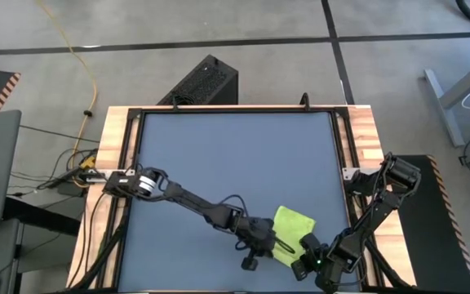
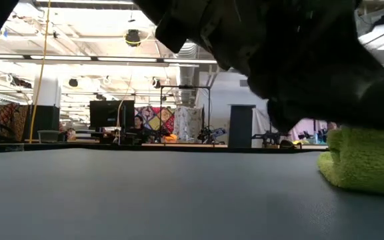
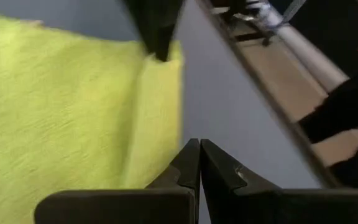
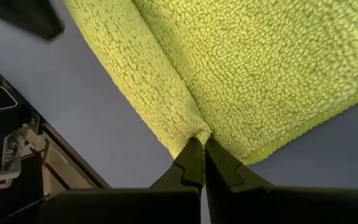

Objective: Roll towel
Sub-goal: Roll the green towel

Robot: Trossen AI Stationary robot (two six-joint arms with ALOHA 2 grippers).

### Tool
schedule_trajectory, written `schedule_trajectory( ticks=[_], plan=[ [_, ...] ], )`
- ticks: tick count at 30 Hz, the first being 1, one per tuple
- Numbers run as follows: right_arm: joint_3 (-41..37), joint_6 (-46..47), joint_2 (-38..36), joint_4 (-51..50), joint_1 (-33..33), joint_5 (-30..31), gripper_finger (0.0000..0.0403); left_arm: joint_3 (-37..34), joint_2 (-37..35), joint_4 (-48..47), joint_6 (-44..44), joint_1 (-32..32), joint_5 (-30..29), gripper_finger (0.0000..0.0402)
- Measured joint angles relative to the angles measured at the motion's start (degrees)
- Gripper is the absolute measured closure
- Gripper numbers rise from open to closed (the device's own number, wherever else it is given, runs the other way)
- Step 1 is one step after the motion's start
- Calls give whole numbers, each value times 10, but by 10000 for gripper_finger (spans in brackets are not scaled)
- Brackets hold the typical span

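The lime towel [image 1: 294,229] lies on the blue-grey table mat [image 1: 219,155] near the near right corner. One long edge is folded over into a thick strip [image 4: 142,81]. It also shows in the low view [image 2: 365,160]. My right gripper [image 1: 307,260] is shut on the strip's near end. My left gripper [image 1: 272,242] is shut, and its tips [image 3: 199,146] stand beside the strip's other end [image 3: 157,130]. My right gripper holds at most a thin edge of the folded strip's end [image 4: 199,130] between its two fingertips, where the strip meets the flat sheet. The fingers come low from the table's near right side. The towel lies on the mat. I cannot tell whether my left gripper touches the strip's edge.
The table's wooden right rail [image 1: 357,147] and near edge are close to both grippers. A black box [image 1: 206,82] stands on the floor beyond the far edge. Bare mat stretches to the left and far side. People and monitors [image 2: 112,117] show far behind.
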Motion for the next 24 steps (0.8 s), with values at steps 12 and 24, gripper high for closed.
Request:
schedule_trajectory(
  ticks=[12, 24],
  plan=[
    [0, 0, 0, 1, 0, -1, 382, 0, 0, 2, 6, 6, -24, 401],
    [0, 0, 0, 0, 0, 0, 373, 1, 17, -25, 6, 10, -22, 401]
  ],
)
